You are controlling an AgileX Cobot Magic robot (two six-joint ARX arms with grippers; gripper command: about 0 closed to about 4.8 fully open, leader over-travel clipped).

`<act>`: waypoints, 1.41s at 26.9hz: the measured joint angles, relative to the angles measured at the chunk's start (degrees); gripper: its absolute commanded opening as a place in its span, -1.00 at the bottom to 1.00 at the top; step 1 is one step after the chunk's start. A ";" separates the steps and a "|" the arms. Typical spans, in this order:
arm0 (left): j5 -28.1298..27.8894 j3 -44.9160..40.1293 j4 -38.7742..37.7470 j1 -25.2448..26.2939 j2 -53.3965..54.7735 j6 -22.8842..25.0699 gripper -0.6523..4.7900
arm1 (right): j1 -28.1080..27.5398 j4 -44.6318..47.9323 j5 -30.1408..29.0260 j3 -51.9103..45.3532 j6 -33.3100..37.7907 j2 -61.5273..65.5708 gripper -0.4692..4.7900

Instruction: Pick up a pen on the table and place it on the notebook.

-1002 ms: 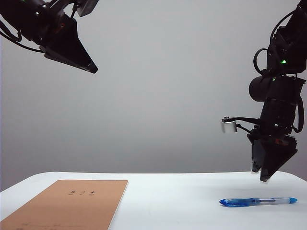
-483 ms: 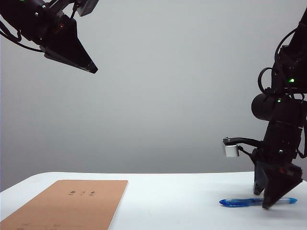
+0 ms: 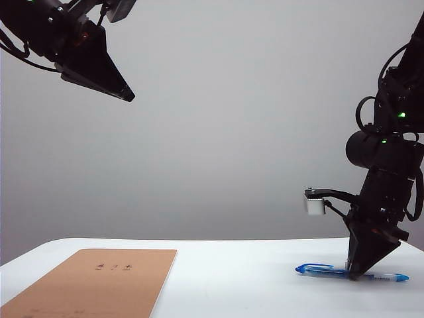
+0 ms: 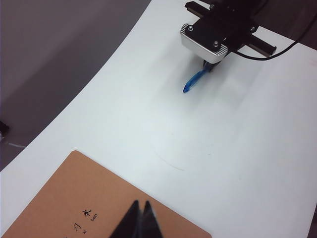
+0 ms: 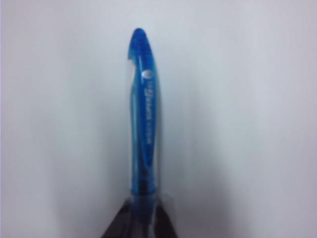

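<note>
Pinching the pen [image 3: 351,272] on the table [image 3: 252,278] with the shut right gripper [image 3: 356,273], left gripper [image 4: 138,223] shut and empty up high, next lifting and carrying to the notebook [image 3: 99,281].

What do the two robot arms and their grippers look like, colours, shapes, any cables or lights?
Both arms are black. The left gripper and the right gripper each taper to a dark, wedge-shaped point. The right arm shows a rounded black joint housing, small green indicator lights, looping black cables, and a small silver-white camera module on a thin black bracket. No readable markings are visible.
</note>
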 measured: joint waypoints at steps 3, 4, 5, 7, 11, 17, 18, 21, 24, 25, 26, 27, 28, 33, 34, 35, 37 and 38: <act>0.00 0.00 -0.02 0.00 0.00 0.00 -0.78 | 0.00 -0.46 0.02 0.39 0.76 0.04 -0.76; 0.00 0.00 -0.04 0.00 0.00 -0.02 -0.78 | 0.17 -1.97 0.26 1.51 1.53 0.35 -0.76; 0.00 0.00 -0.07 0.00 0.00 -0.02 -0.78 | 0.35 -2.91 0.52 2.14 1.75 0.42 -0.76; 0.00 0.00 -0.11 0.00 0.00 -0.24 -0.78 | 1.07 -6.08 1.70 4.50 2.64 0.50 -0.78; 0.00 0.00 -0.13 0.02 -0.02 -1.49 -0.78 | 2.62 -11.39 -1.01 12.57 6.71 -3.30 -0.78; -6.43 0.15 -3.58 0.00 -5.92 -4.55 -0.78 | 10.82 -13.68 -7.93 22.91 31.23 -4.28 -0.77; -9.16 0.22 -4.35 0.02 -7.39 -4.57 -0.78 | 12.98 -13.59 -7.96 23.89 33.92 -4.24 -0.77; -16.24 0.66 -9.20 0.13 -12.70 -4.61 -0.78 | 20.06 -12.48 -7.98 27.12 38.93 -4.09 -0.66; -22.77 0.70 -16.83 0.22 -18.23 -4.66 -0.78 | 27.61 -6.80 -6.49 30.64 46.36 -2.78 -0.62; -23.58 0.70 -18.21 0.24 -19.06 -4.70 -0.78 | 28.70 -5.66 -6.38 32.20 48.09 -1.64 -0.62; -24.02 0.70 -20.04 0.24 -20.35 -4.72 -0.78 | 30.08 -4.66 -6.40 35.34 50.73 1.25 -0.62; -24.13 0.70 -20.90 0.22 -21.11 -4.72 -0.78 | 30.47 -4.61 -6.40 37.09 51.80 2.99 -0.62; -24.17 0.70 -22.16 0.22 -22.56 -4.72 -0.78 | 31.04 -5.01 -6.40 40.96 53.75 7.39 -0.62; -24.26 0.70 -25.81 0.24 -24.13 -4.72 -0.78 | 31.80 -10.36 -5.79 51.80 57.11 18.62 -0.62; -24.26 0.70 -26.18 0.22 -24.15 -4.72 -0.78 | 31.98 -10.86 -5.84 53.18 57.83 19.98 -0.62; -24.26 0.70 -26.64 0.22 -24.15 -4.72 -0.78 | 32.35 -10.95 -5.86 54.27 58.99 21.44 -0.62; -24.26 0.70 -26.95 0.24 -24.15 -4.72 -0.78 | 33.68 -11.10 -7.06 55.06 60.57 24.41 -0.62; -24.26 0.70 -26.97 0.24 -24.15 -4.72 -0.78 | 34.16 -11.37 -7.04 55.04 60.74 25.18 -0.62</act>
